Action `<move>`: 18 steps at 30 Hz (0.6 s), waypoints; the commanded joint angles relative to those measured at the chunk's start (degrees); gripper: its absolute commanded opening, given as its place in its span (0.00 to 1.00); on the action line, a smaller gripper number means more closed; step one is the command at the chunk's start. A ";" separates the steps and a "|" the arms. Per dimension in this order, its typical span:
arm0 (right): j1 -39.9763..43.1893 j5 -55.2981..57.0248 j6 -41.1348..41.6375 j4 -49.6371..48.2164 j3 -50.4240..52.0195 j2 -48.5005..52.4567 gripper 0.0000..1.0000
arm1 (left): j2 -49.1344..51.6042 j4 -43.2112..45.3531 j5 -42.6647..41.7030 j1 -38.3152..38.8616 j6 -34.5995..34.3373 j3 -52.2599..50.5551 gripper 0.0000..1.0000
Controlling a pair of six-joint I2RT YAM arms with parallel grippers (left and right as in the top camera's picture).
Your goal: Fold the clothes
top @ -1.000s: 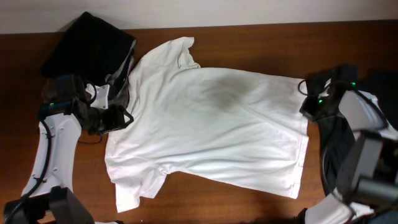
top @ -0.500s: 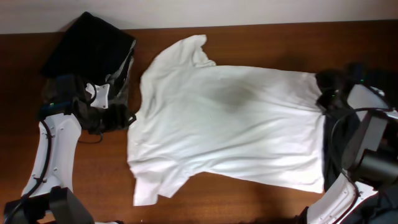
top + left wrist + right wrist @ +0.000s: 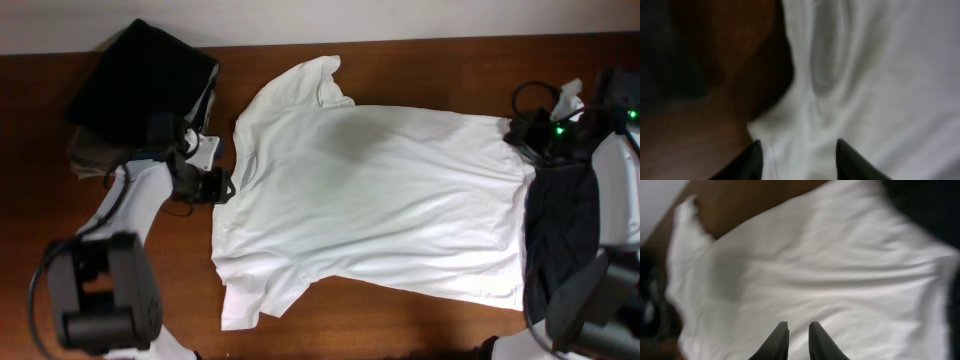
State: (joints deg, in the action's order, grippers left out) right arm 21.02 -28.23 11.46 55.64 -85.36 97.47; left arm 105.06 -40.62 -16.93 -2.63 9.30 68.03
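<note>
A white T-shirt (image 3: 380, 210) lies spread flat across the brown table (image 3: 430, 60), with one sleeve at the back and one at the front left. My left gripper (image 3: 222, 186) is at the shirt's left edge. In the left wrist view its fingers (image 3: 796, 160) are open with the shirt's edge (image 3: 880, 75) between them. My right gripper (image 3: 518, 135) is at the shirt's right edge. In the right wrist view its fingers (image 3: 797, 335) are slightly open above the white cloth (image 3: 815, 270).
A folded black garment (image 3: 140, 80) lies at the back left corner, with grey cloth (image 3: 85, 155) beside it. A dark garment (image 3: 560, 230) lies at the right edge under my right arm. The table's back edge meets a white wall.
The shirt has slid to the right with my right gripper, which moved right. My left gripper has moved right and now sits at the shirt's left edge again.
</note>
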 commanded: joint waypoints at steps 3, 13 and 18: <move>-6.47 0.02 -2.03 2.67 -0.26 -2.23 0.19 | 7.58 6.16 3.89 0.26 1.11 -0.72 0.24; -9.64 14.80 1.49 8.39 4.22 0.17 0.25 | 8.31 1.31 17.05 -1.44 -7.80 1.44 0.41; -6.71 14.19 1.46 8.59 9.94 0.42 0.26 | 5.51 -10.16 14.10 -1.44 -7.82 12.79 0.54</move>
State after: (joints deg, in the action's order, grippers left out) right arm 12.27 -15.14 12.23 63.68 -76.73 97.73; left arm 111.79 -46.30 -2.11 -3.57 2.04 74.02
